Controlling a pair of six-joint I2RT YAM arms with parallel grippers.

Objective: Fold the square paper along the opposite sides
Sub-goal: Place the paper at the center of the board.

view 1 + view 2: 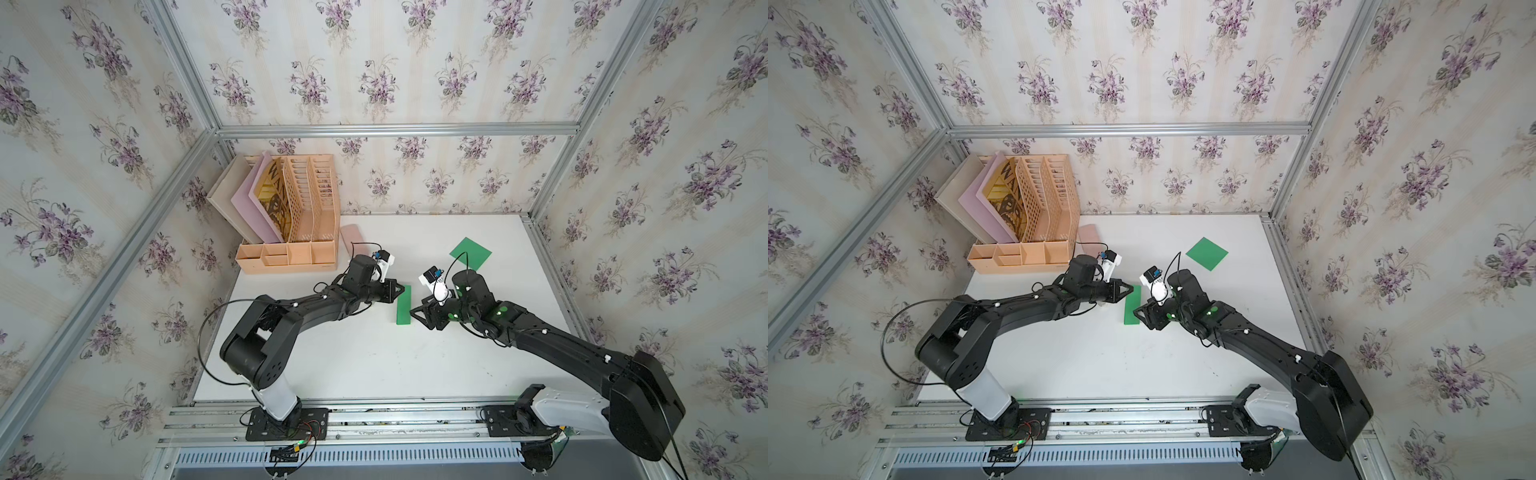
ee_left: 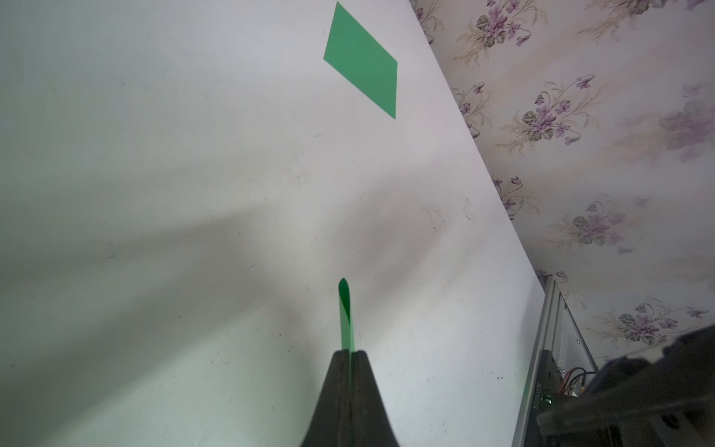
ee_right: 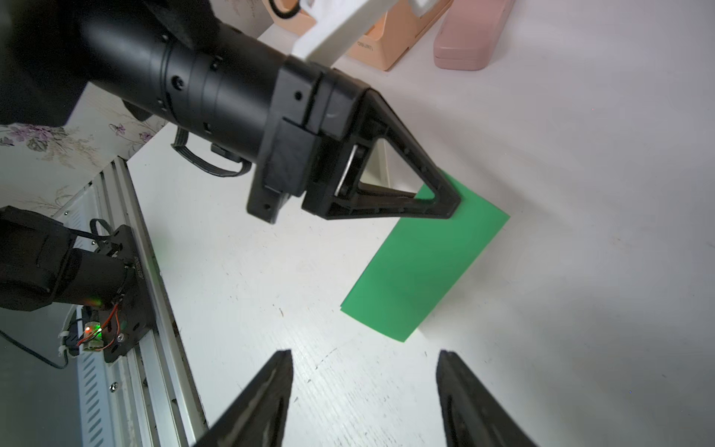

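Two green sheets are in view: a folded green paper point(image 1: 404, 304), held up above the white worktop and seen as a narrow upright strip at the centre of both top views, and a flat green square point(image 1: 470, 252) lying on the worktop, above and to the right of it in the views, well apart. Reaching in from the left, the left end effector point(image 1: 402, 288) is clamped on the strip's upper end. In the left wrist view its fingers point(image 2: 336, 371) sit together at bottom centre with the paper pinched edge-on between them, the two layers bulging into a small loop at the far end. The right end effector point(image 1: 412, 312) sits by the strip's lower right edge with its fingers apart. In the right wrist view both fingertips point(image 3: 284, 360) stand wide at the bottom of the frame, just short of the strip's near corner and not touching it. A peach desk organiser point(image 1: 286, 253) stands at the worktop's upper left, with a pink case point(image 1: 353, 239) just to its right.
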